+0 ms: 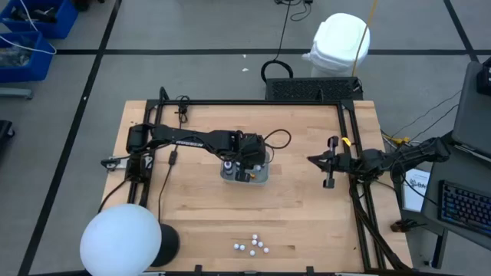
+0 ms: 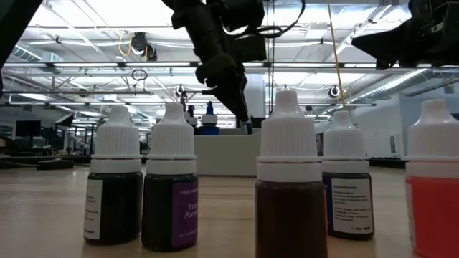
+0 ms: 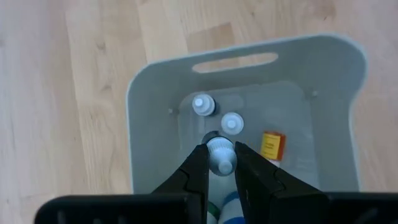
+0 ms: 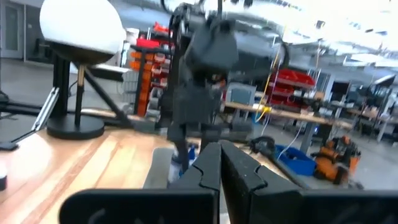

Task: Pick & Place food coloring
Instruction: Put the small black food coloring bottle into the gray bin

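My left gripper (image 3: pixel 221 163) points down over a grey bin (image 1: pixel 245 172) in the middle of the table and is shut on a small white-capped food coloring bottle (image 3: pixel 220 153). Two more white-capped bottles (image 3: pixel 203 104) (image 3: pixel 232 123) stand upright on the bin's floor beside a small orange item (image 3: pixel 272 145). Several other bottles (image 1: pixel 252 245) stand in a cluster near the table's near edge; the low view shows them close up (image 2: pixel 290 179). My right gripper (image 1: pixel 330 162) waits shut near the table's right side, touching nothing. My left gripper pinches the bottle by its white cap (image 3: pixel 221 149) between its two fingers (image 3: pixel 198 167), coming from above and pointing down. The bottle is upright inside the bin's walls. Its body is hidden under the cap and fingers, so I cannot tell whether its base rests on the bin's floor.
A white globe lamp on a dark base (image 1: pixel 121 239) stands at the table's near left corner. A black frame (image 1: pixel 253 102) runs along the table's far and right edges, with cables on the right. Bare wood lies between the bin and the bottle cluster.
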Motion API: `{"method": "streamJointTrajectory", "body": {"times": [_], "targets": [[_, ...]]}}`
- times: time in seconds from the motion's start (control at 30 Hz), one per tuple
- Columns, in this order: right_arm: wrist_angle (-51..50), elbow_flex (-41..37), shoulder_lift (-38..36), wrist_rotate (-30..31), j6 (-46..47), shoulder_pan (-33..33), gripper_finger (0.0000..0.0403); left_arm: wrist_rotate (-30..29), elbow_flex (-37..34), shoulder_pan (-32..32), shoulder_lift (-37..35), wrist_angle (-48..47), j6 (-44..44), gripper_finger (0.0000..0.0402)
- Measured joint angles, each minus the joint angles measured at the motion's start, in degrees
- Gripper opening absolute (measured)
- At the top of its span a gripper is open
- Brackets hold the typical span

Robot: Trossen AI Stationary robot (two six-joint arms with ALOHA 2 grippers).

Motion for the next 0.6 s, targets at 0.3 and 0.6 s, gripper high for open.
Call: {"method": "streamJointTrajectory", "body": {"times": [0.3,0.6], "targets": [[4.55,-0.01,0.14,-0.16,-2.9,0.0,0.0,-0.04,-0.02,1.48,2.58,-0.51,1.5,0.0058],[4.11,-0.01,0.84,-0.19,-1.39,0.0,0.0,1.05,-0.02,3.04,5.28,1.15,2.58,0.0058]]}}
